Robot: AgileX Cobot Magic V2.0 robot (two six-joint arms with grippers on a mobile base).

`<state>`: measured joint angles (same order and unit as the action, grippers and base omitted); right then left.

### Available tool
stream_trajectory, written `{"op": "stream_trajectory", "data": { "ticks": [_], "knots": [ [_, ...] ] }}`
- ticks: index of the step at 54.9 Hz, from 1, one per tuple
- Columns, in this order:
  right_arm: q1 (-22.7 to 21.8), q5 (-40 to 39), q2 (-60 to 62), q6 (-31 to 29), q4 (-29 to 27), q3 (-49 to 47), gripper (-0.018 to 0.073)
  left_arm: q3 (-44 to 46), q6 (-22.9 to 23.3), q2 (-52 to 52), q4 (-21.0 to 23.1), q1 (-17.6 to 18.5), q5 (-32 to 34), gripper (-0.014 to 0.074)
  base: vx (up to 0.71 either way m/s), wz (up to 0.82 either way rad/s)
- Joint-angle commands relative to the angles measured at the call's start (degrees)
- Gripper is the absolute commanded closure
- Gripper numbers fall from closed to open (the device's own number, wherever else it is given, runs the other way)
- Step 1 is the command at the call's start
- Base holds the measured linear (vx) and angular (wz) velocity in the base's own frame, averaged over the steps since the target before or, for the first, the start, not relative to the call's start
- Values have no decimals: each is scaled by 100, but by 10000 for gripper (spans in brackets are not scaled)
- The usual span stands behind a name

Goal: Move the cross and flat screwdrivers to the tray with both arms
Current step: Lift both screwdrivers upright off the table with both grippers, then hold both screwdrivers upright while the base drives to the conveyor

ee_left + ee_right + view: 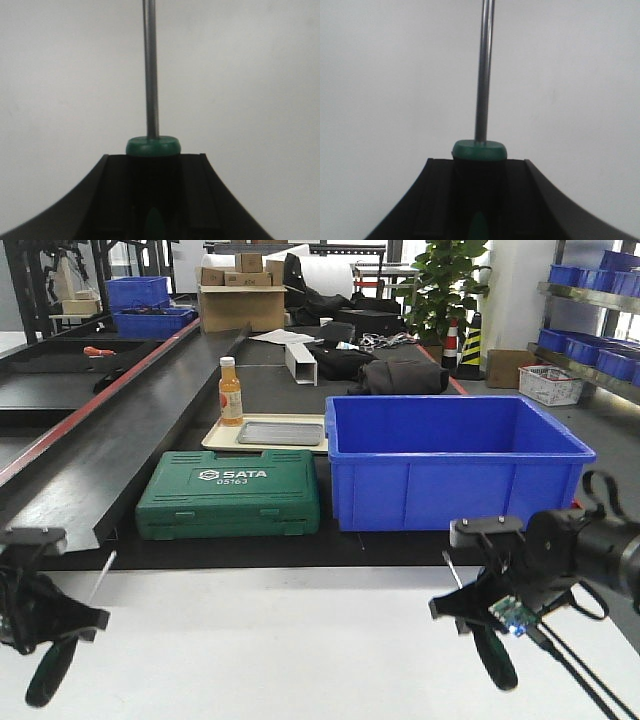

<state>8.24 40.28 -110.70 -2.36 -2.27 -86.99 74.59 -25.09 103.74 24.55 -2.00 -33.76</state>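
**Both screwdrivers gripped, grey tray unfilled**

My left fingers (107, 200) are clenched on the black-and-green handle of a slender silver-shafted screwdriver (151, 75). Its green collar sits just past the pads, and the thin metal shaft runs straight out from them. My right fingers (437, 200) are clamped the same way on the second screwdriver (484, 70), which also has a black-and-green handle and a green collar at the pad ends. Neither tip shows, so I cannot tell which one is cross and which is flat.

I place everything else against the deep blue plastic crate (455, 465). In the front view my left hold hangs well to the near left of the crate, over the plain white worktop (280, 650). There the handle points down and the shaft slants up. My right hold hangs on the near side of the middle of the crate's front wall, with the shaft leaning up towards the crate's front wall. I cannot tell whether either handle end touches the worktop.

The flat rectangular grey metal tray (280, 433) lies just left of the crate's far left corner and holds nothing. It rests on a wider beige tray (214, 437), beside a small orange bottle (231, 392). A green SATA tool case (230, 495) lies just beside the crate's left wall, nearer to me than the trays.
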Motion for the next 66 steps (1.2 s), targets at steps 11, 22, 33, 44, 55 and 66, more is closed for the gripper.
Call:
{"op": "stream_trajectory", "data": {
  "ticks": [11,22,33,44,55,66],
  "knots": [
    [672,-583,2000,-7,-48,-18,568,129,-41,-1969,841,619,459,596,0,0],
    [768,-1412,3632,236,-50,1184,568,124,42,-3101,830,922,575,596,0,0],
    [768,-1717,5585,170,38,2652,567,-1119,53,-4748,690,955,746,596,0,0],
    [768,-1772,5975,171,38,3051,567,-1944,33,-5609,723,955,1404,596,0,0],
    [768,-1713,5976,177,38,3051,567,-2025,33,-5921,723,955,1227,596,0,0],
    [768,-1699,5964,183,38,3051,567,-2025,33,-5944,723,955,1209,595,0,0]
  ]
}}
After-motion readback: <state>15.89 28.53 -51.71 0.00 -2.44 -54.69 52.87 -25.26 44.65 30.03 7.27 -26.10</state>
